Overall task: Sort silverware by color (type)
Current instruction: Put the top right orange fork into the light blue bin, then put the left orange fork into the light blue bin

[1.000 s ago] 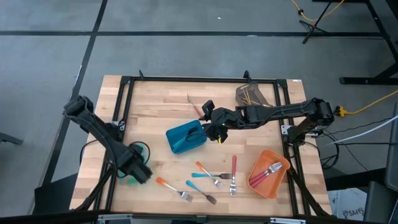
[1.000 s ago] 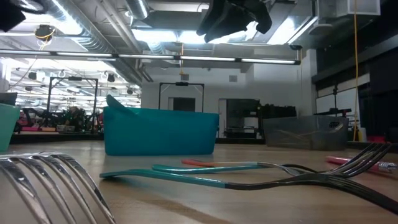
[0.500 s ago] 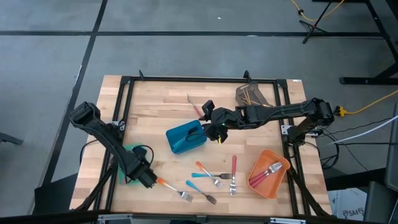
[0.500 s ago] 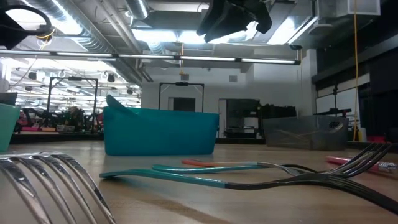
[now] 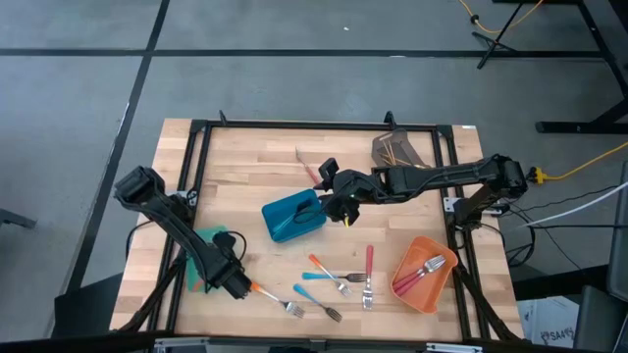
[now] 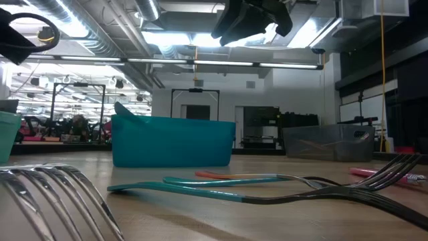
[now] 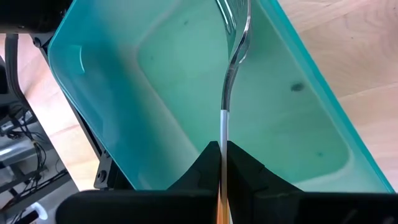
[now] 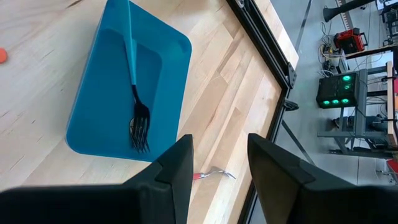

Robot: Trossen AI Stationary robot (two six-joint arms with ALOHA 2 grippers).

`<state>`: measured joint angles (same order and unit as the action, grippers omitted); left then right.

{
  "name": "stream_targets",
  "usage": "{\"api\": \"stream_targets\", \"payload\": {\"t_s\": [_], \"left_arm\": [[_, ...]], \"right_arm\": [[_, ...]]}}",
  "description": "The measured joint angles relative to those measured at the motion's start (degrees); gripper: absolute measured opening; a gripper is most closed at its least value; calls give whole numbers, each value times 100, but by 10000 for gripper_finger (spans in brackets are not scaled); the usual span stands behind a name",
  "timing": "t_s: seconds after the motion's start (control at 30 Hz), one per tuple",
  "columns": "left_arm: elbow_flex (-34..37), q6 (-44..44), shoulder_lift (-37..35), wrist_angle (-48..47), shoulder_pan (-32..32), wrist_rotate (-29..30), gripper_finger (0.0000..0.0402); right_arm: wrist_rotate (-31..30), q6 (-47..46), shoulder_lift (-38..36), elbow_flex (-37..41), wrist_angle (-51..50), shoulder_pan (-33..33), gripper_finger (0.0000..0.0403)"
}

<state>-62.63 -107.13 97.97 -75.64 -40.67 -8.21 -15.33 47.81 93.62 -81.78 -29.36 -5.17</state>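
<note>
Fork (image 7: 231, 68) with the orange handle is clamped in my left gripper (image 7: 222, 163) over the teal bin (image 7: 118, 118); I'd lower before releasing. Right gripper (image 8: 219, 163) waits, jaws apart.

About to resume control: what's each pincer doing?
Left pincer: shut on an orange-handled fork, over the teal bin.
Right pincer: open, empty.

We see two matte black, multi-jointed robot arms, the left arm (image 5: 177, 230) at the frame's lower left, the right arm (image 5: 432, 178) at centre right, each ending in blocky black fingers (image 8: 174, 171).
</note>
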Motion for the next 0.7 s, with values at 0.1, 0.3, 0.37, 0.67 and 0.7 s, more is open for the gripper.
{"api": "stream_targets", "payload": {"t_s": [0.1,0.3,0.37,0.67,0.7], "left_arm": [[0,29,78,0,-22,8,6],[0,122,125,26,-56,33,6],[0,124,125,28,-56,73,6],[0,118,125,55,-60,118,38],[0,120,125,69,-60,118,43]], "right_arm": [[0,0,0,0,-4,0,144],[0,0,0,0,-76,0,144],[0,0,0,0,-76,0,144],[0,0,0,0,-76,0,144],[0,0,0,0,-76,0,144]]}}
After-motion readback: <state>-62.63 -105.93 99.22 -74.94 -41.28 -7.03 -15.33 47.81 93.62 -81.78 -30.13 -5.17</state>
